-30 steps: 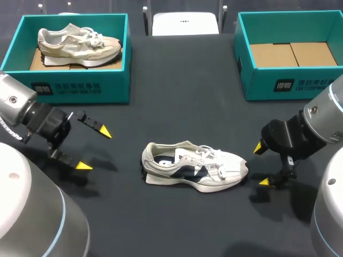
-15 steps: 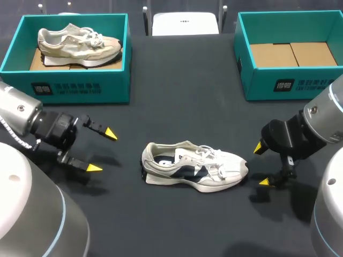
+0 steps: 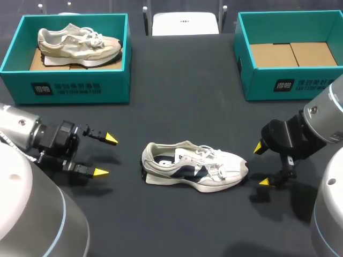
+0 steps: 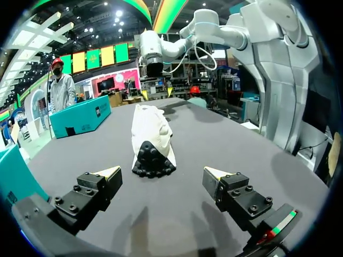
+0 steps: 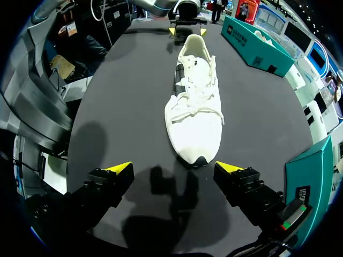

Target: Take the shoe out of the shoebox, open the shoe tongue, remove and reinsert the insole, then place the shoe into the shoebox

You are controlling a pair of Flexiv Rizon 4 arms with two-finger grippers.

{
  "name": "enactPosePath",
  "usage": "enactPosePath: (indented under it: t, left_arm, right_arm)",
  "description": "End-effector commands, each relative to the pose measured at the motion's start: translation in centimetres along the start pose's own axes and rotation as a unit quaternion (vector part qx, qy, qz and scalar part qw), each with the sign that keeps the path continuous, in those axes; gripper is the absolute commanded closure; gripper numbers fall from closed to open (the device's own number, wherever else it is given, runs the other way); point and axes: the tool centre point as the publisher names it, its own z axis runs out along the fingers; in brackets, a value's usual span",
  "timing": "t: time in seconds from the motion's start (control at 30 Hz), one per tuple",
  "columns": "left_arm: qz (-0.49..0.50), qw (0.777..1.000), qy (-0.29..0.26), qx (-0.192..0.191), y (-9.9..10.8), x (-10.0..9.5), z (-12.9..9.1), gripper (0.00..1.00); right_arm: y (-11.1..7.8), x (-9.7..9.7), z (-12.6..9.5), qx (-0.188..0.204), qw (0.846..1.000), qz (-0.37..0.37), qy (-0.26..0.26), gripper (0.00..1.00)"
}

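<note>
So, L gripper [image 3: 105, 156] has swung in twd shoe [image 3: 194, 167] heel, fingers apart; R gripper [image 3: 261, 165] unmoved off the toe, also apart. Shoe lies on table [image 3: 177, 107] btw them, out of box, so tongue-opening looks next. L box [image 3: 75, 91] holds a beige shoe [image 3: 77, 44]; R box [image 3: 289, 83] shows cardboard floor only.

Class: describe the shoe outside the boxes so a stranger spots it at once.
On the black table, in the open middle, lies a white shoe. Unlike the beige shoe inside the left teal box, it has a navy side stripe.
</note>
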Motion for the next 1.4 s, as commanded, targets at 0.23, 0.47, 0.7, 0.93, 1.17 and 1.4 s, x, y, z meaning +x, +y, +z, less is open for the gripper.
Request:
enactPosePath:
  t: [0.23,0.47,0.7,0.93,1.17,1.4]
  left_arm:
    - [-0.046,0.998,-0.026,0.029,1.1,-0.2,0.5,0.00]
    - [-0.059,0.997,-0.027,0.033,1.7,-0.4,1.5,0.00]
    - [-0.078,0.996,-0.021,0.036,1.7,-0.9,1.5,0.00]
    - [-0.078,0.996,-0.021,0.036,1.7,-0.9,1.5,0.00]
    - [-0.094,0.994,-0.046,0.033,2.1,-1.1,2.2,0.00]
    - [-0.091,0.993,-0.064,0.037,2.0,-1.3,2.9,0.00]
  right_arm:
    - [-0.1,0.2,-0.1,0.000,1.000,0.000,-0.001,0.00]
    - [-0.1,0.2,-0.1,0.000,1.000,0.000,-0.001,0.00]
    - [-0.1,0.2,-0.1,0.000,1.000,0.000,-0.001,0.00]
    - [-0.1,0.2,-0.1,0.000,1.000,0.000,-0.001,0.00]
    - [-0.1,0.2,-0.1,0.000,1.000,0.000,-0.001,0.00]
    - [-0.1,0.2,-0.1,0.000,1.000,0.000,-0.001,0.00]
